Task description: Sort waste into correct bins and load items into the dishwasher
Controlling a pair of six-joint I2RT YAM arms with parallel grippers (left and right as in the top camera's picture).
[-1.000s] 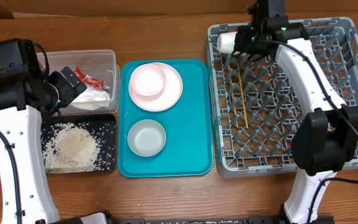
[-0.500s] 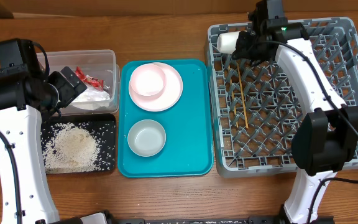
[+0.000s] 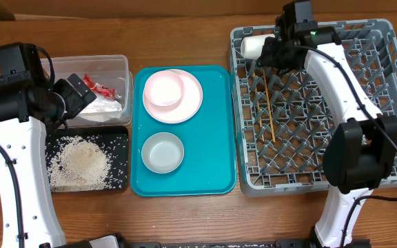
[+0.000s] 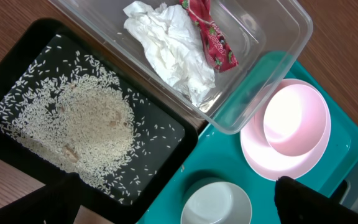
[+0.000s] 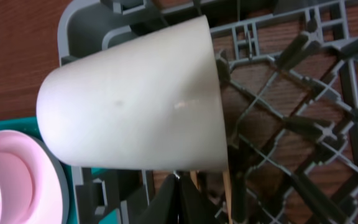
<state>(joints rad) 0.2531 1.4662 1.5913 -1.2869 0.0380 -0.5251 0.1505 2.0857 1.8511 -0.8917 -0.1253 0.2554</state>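
1. Two bowls and a plate sit on the large teal plastic tray (image 3: 212, 138) in the middle of the wooden counter (image 3: 185, 34). A pale pink round plate (image 3: 190, 107) at the tray's far end carries a pink bowl (image 3: 164, 88). A grey-green bowl (image 3: 163, 152) stands at its near end.
2. Just right of the teal tray stands the large square grey plastic dish rack (image 3: 302, 158). A small white cup (image 3: 252, 46) lies on its side in the rack's far corner nearest the tray, its closed base pointing toward the tray.
3. Two thin wooden chopsticks (image 3: 268, 110) lie side by side among the pegs, in the half of the rack closest to the teal tray.
4. The right gripper (image 3: 276, 51) hovers at the cup's open end, on the side away from the teal tray. Its jaws are shut, but I cannot tell whether they touch the cup.
5. Left of the teal tray's far end sits a clear rectangular plastic tub (image 3: 119, 62). It holds a crumpled white paper napkin (image 3: 105, 107) and a small red printed snack wrapper (image 3: 102, 88).
6. Left of the tray's near end lies a flat black rectangular tray (image 3: 119, 141) heaped with loose white rice-like food scraps (image 3: 78, 165).
7. The left gripper (image 3: 81, 93) hangs above the tub, left of the teal tray, its jaws spread wide and holding nothing.
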